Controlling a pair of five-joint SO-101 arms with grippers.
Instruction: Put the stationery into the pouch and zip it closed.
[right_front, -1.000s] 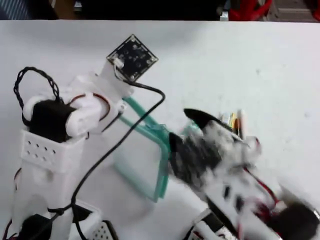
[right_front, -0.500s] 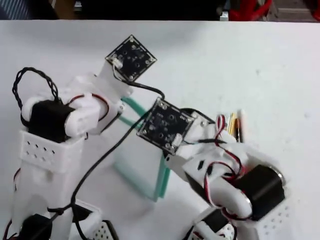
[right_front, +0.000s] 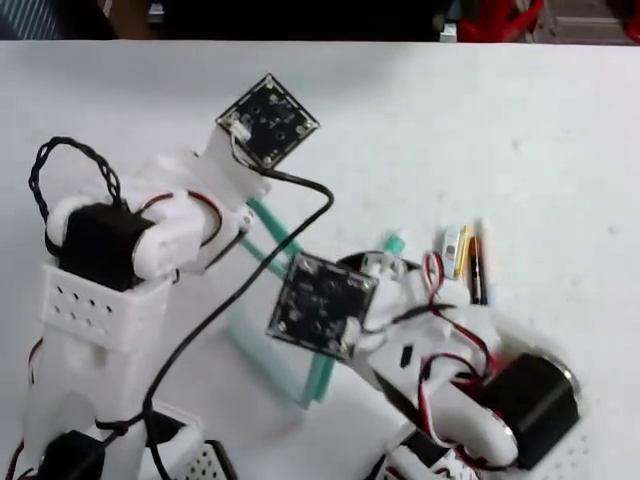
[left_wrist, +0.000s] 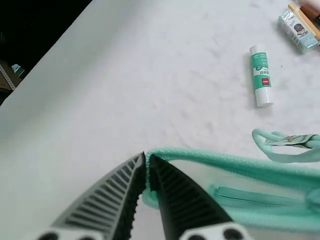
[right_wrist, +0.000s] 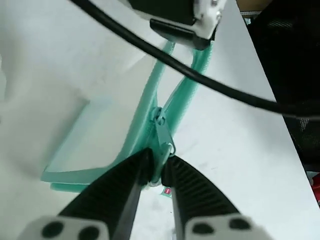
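Fingers (right_wrist: 122, 187) of the right gripper (right_wrist: 157, 161), just swung over the pouch (right_wrist: 136, 131), clamp its zip pull (right_wrist: 161, 131), left gripper (left_wrist: 146, 160) pinching the rim, yet the glue stick (left_wrist: 260, 75) lies outside.

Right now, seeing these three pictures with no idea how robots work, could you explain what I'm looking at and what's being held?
You see two small robot arms at a white table: the left arm and the right arm. One picture looks down from above. The other two come from cameras on each arm's wrist, so each shows its own pincer close up. A mint-green pouch lies between the arms. The left gripper is pinched shut on one end of its rim. The right gripper is pinched shut on the zipper pull; the zip is open toward the left gripper. Outside the pouch, on the table, lie a green-and-white tube, perhaps glue, and some other stationery pieces.
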